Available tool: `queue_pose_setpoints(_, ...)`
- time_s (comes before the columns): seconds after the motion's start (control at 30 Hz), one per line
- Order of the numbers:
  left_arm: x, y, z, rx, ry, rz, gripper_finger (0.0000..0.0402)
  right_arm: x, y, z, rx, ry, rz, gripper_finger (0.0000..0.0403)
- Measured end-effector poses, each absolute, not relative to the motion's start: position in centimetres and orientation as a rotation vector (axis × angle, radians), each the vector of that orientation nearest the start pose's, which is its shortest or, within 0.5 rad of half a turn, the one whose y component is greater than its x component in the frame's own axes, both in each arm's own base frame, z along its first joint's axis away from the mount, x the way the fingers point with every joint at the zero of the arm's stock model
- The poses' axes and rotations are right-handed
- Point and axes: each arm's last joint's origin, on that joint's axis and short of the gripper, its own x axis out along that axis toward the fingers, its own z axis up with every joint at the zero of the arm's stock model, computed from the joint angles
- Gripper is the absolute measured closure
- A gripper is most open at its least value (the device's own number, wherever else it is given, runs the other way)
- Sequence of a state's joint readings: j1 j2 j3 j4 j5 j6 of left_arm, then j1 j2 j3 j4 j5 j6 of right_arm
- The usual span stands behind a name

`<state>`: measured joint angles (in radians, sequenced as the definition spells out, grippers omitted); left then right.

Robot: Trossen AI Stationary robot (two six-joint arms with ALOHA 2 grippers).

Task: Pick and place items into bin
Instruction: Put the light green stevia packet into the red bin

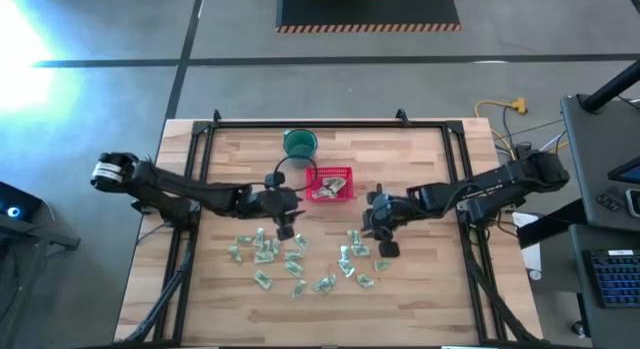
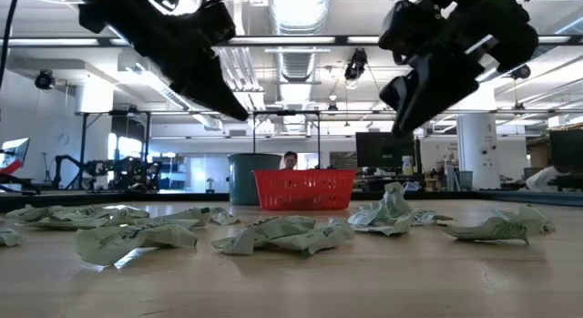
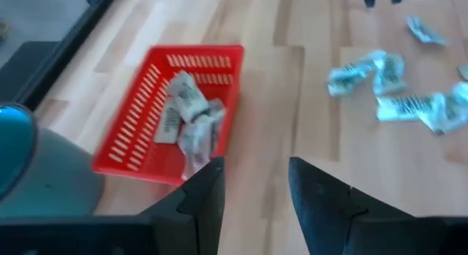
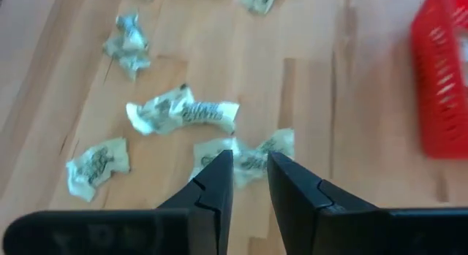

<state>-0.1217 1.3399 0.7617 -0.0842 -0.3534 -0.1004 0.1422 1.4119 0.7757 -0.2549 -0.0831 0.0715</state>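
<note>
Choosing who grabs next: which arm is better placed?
Right, probably: the right gripper hangs open just over a wrapped piece, while the left gripper, open and empty, faces the red basket.

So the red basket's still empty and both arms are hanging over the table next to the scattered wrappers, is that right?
Not quite: the basket isn't empty. The left wrist view shows a few wrappers already inside it. The rest stands: the left hand and right hand both hang over the table by the loose wrappers.
</note>
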Motion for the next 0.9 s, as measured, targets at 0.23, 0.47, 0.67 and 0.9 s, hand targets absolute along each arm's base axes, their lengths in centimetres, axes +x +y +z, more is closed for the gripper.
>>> queue_pose_setpoints(0.23, 26.6, -2.8, 20.8, 0.075, 0.665, 0.239, 0.0267, 26.8, 6.8, 17.5, -0.113, 0.951, 0.196, 0.0329)
queue_pose_setpoints(0.47, 26.5, -2.7, 20.5, 0.053, 0.673, 0.249, 0.0267, 27.0, 7.9, 15.5, -0.306, 0.994, 0.044, 0.0316)
queue_pose_setpoints(0.67, 26.4, -2.7, 20.4, 0.03, 0.672, 0.257, 0.0267, 27.3, 7.9, 13.8, -0.331, 1.051, 0.035, 0.0287)
queue_pose_setpoints(0.9, 26.4, -2.7, 20.3, 0.031, 0.675, 0.257, 0.0267, 27.6, 8.0, 12.6, -0.343, 1.078, 0.034, 0.0259)
